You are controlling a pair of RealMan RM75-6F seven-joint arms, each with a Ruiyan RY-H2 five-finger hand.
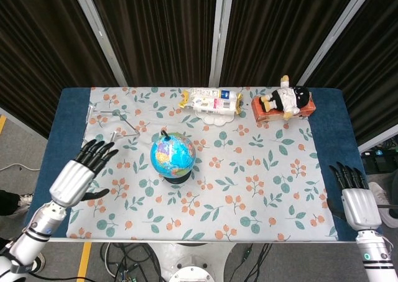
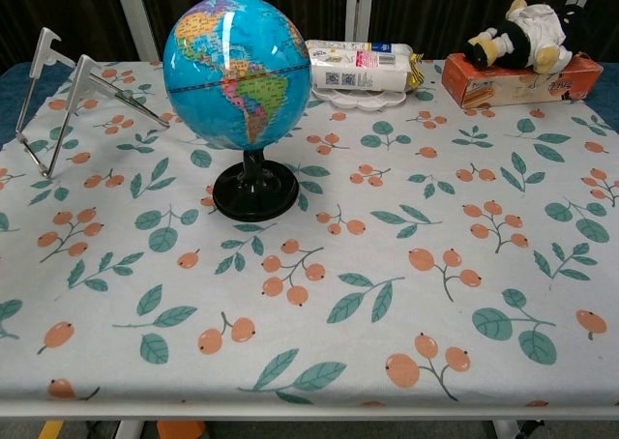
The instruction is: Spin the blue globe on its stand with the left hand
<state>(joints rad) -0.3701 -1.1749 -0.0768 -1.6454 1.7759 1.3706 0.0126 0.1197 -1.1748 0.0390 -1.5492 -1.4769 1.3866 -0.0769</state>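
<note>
Dark curtains behind a floral-clothed counter (image 1: pixel 261 189). Blue globe (image 1: pixel 173 155) stands upright, centre-left. Left hand (image 1: pixel 79 175), fingers spread and empty, is well apart from it. We judge approach stage; next, reach to the metal wire stand.

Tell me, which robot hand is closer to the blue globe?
The left hand. It hovers open just left of the blue globe, over the cloth. The right hand waits far off at the table's right edge.
</note>
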